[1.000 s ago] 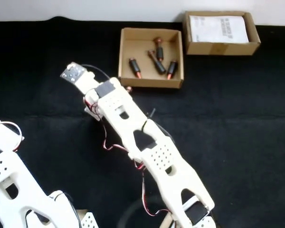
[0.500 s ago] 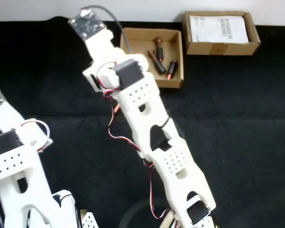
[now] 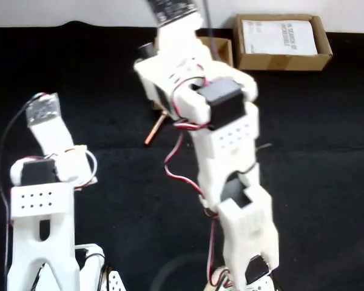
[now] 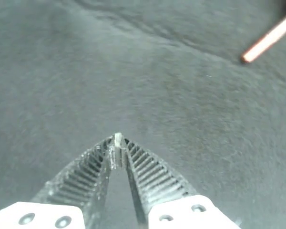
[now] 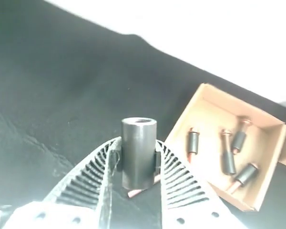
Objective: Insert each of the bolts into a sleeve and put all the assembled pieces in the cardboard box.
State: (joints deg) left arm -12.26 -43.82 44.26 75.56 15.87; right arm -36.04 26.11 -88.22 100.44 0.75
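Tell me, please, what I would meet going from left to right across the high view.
the left arm → the right arm → the cardboard box with the white sheet

Black cloth-covered table (image 3: 327, 182), white wall (image 3: 48, 12) (a thin strip) along its far edge

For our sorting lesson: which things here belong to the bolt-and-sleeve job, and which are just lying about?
Job: sleeve, bolt, right gripper holding the sleeve, cardboard box, four assembled pieces inside.
Lying about: second box with paper, black cloth.
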